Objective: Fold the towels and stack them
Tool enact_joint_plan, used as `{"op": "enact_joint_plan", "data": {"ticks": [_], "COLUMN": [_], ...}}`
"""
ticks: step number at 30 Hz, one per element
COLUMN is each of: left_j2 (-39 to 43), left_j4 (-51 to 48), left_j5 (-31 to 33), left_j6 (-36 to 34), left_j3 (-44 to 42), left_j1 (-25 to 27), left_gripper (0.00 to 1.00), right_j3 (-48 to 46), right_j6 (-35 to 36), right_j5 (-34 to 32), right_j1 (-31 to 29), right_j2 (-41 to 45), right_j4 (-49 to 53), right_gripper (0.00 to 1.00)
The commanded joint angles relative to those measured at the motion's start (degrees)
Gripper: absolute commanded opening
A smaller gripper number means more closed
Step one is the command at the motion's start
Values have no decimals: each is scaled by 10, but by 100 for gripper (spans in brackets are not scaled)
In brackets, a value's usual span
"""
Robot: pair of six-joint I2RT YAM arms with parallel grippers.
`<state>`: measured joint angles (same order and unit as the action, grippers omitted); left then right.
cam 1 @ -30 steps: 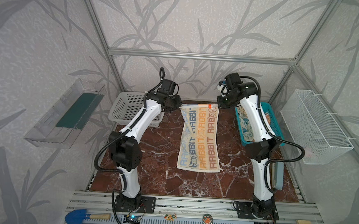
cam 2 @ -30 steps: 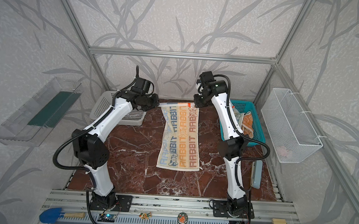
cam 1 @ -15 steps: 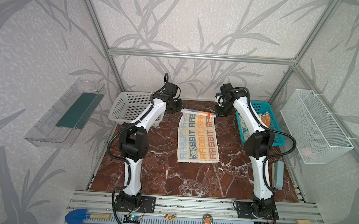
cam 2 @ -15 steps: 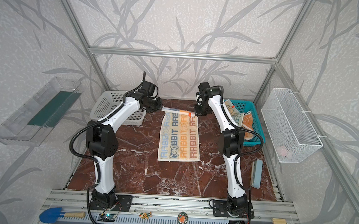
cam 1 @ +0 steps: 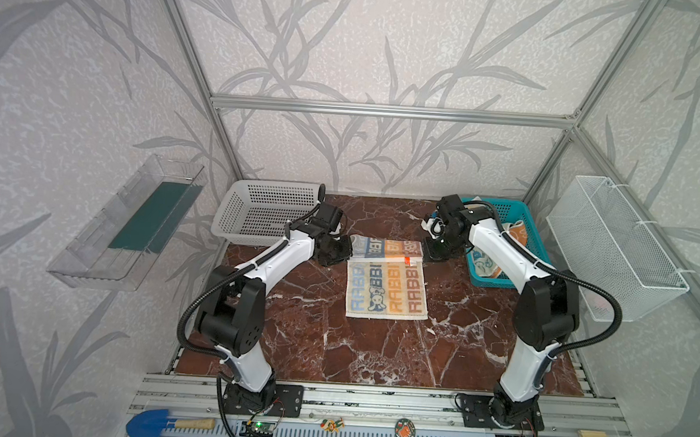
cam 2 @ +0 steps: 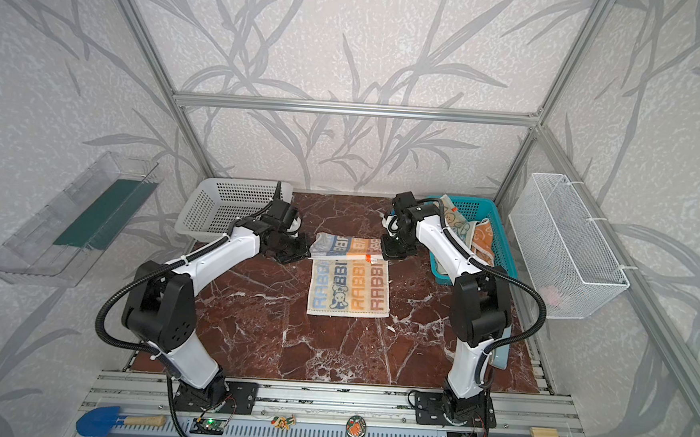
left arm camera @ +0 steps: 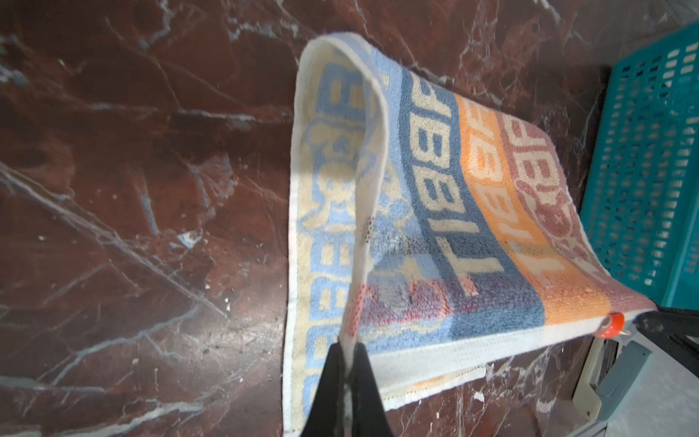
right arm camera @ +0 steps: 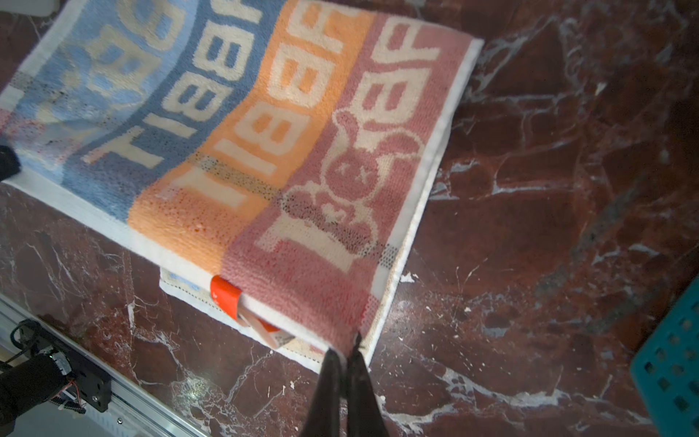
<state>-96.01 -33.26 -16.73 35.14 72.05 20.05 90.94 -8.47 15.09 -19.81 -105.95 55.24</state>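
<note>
Left gripper (left arm camera: 350, 350) and right gripper (right arm camera: 346, 350) each pinch a towel (cam 1: 385, 290) corner; best carry both level to near hem, edges matched.

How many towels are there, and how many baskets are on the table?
Towels: 3 (striped towel, cream towel, orange towel)
Baskets on the table: 2 (white basket, teal basket)
Total: 5

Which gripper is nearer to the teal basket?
Right. The right gripper, pinching one corner of the striped towel, is beside the teal basket; the left gripper pinches the opposite corner, across the towel.
</note>
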Motion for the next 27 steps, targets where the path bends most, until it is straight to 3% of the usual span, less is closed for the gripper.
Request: {"op": "enact_joint_plan", "data": {"ticks": [1, 17, 27], "left_j2": [23, 106, 65], "left_j4": [-11, 9, 61], "left_j5": [65, 69, 45], "left_j6": [16, 55, 71], "left_j3": [-40, -166, -220], "left_j1": [-2, 53, 60], "left_gripper": [0, 0, 0], "right_j3": [-56, -212, -300], "right_j6": [-12, -35, -65], "right_j5": [-64, -71, -49], "right_j1": [13, -12, -36], "right_j2": [31, 125, 93], "right_j4": [-4, -41, -108], "right_gripper": [0, 0, 0]}}
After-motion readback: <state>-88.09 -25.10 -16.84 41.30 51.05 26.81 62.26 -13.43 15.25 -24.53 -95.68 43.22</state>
